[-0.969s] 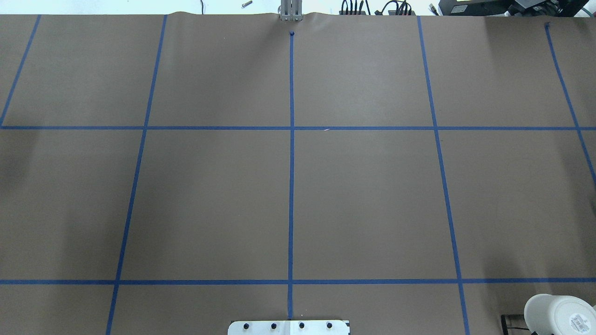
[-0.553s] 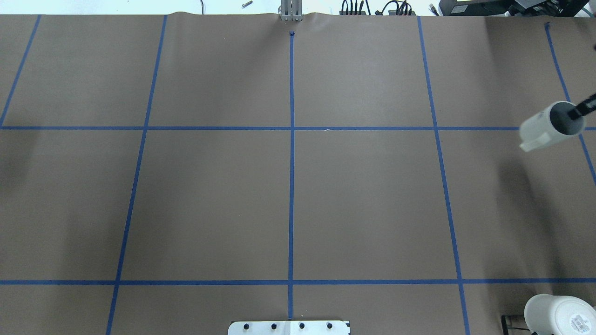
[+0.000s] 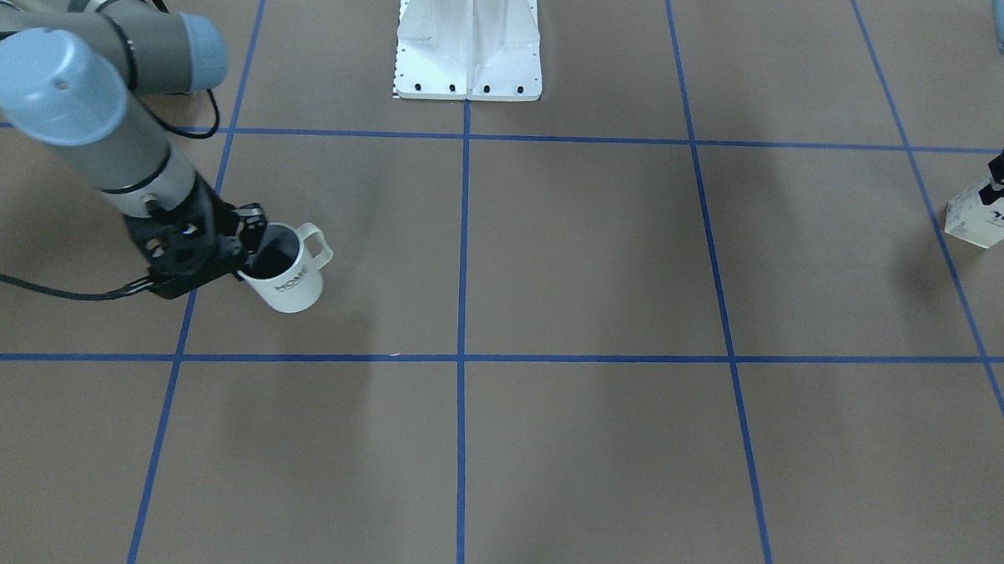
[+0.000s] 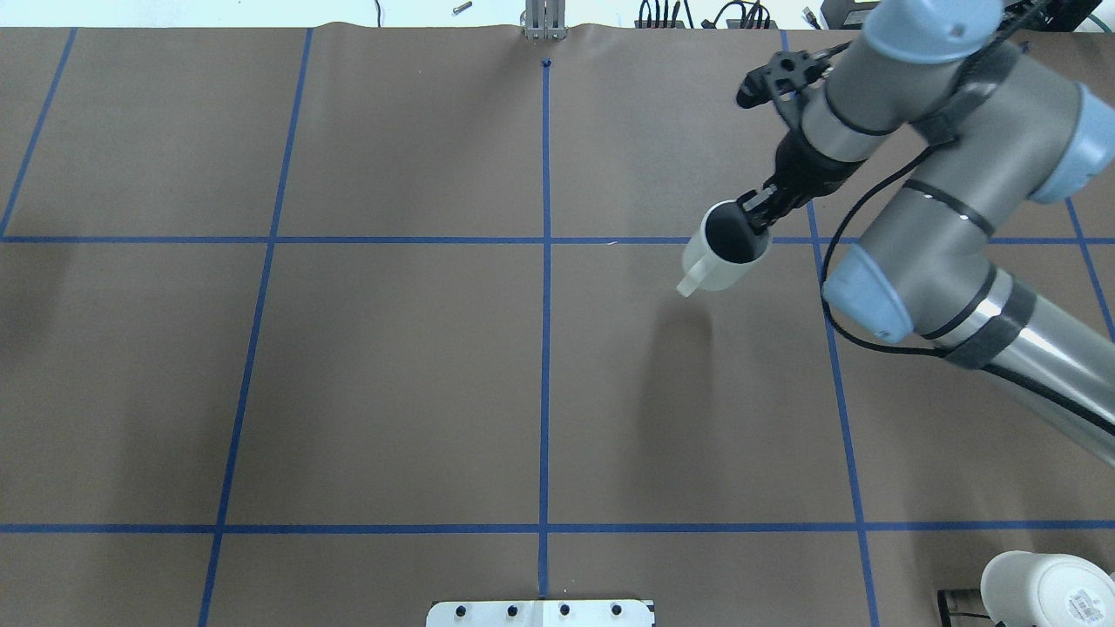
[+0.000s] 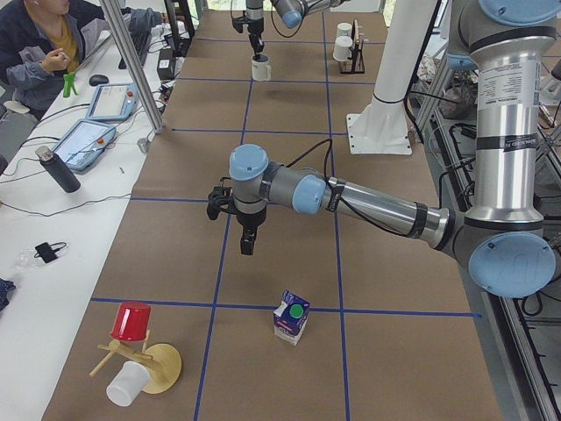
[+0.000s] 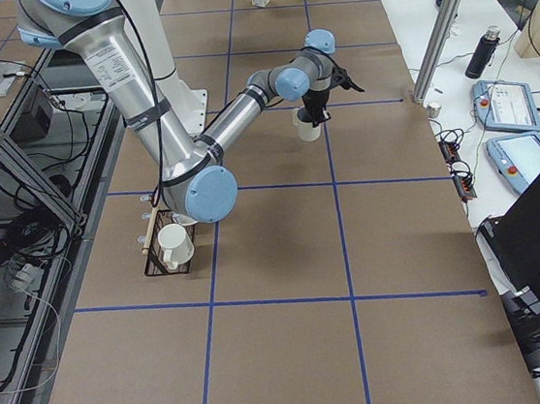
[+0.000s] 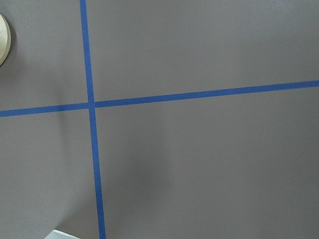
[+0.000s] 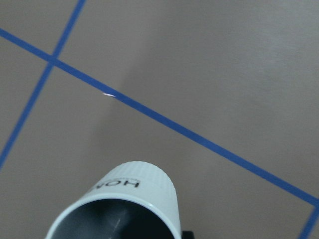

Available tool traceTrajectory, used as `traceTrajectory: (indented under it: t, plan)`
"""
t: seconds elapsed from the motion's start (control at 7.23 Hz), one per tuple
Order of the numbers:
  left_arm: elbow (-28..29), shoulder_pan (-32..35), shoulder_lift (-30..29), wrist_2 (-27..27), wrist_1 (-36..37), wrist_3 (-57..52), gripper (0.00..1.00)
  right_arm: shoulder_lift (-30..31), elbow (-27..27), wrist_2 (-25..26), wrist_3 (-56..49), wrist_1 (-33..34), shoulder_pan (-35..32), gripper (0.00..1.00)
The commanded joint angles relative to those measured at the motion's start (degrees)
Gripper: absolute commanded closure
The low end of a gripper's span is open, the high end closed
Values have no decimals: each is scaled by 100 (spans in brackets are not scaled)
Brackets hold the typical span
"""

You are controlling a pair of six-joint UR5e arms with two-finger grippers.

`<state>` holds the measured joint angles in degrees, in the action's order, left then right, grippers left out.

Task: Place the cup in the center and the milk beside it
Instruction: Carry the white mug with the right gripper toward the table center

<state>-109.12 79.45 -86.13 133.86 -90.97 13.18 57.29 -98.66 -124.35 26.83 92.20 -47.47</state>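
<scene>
My right gripper (image 4: pixel 754 213) is shut on the rim of the cup (image 4: pixel 723 254), a white mug with a dark inside and grey lettering. It holds the cup tilted above the table, right of the centre line, handle pointing towards the centre. The cup also shows in the front view (image 3: pixel 292 276) and in the right wrist view (image 8: pixel 130 198). The milk (image 5: pixel 291 317), a blue and white carton with a green cap, stands upright near the table's left end (image 3: pixel 984 217). My left gripper (image 5: pixel 248 246) hangs above the table, apart from the milk. I cannot tell whether it is open.
A wooden stand (image 5: pixel 156 368) with a red cup (image 5: pixel 131 321) and a white cup sits at the left end. Two other white mugs stand in a rack (image 6: pixel 171 247) near the robot base (image 3: pixel 468 60). An operator sits along the far side.
The right arm has come in from the right edge, carrying the cup leftward towards the centre line. One second ago neither the arm nor the cup was in the overhead view.
</scene>
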Motion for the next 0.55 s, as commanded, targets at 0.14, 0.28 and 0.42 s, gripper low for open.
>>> traceTrajectory:
  t: [0.14,0.28,0.42]
  plan:
    - [-4,0,18,0,0,0,2,-1096,898,385,692,-35,904,100]
    - [-13,0,26,0,0,0,2,-1271,1023,377,692,-18,941,100]
    - [-4,0,26,0,0,0,2,-1552,1328,386,692,-18,1028,100]
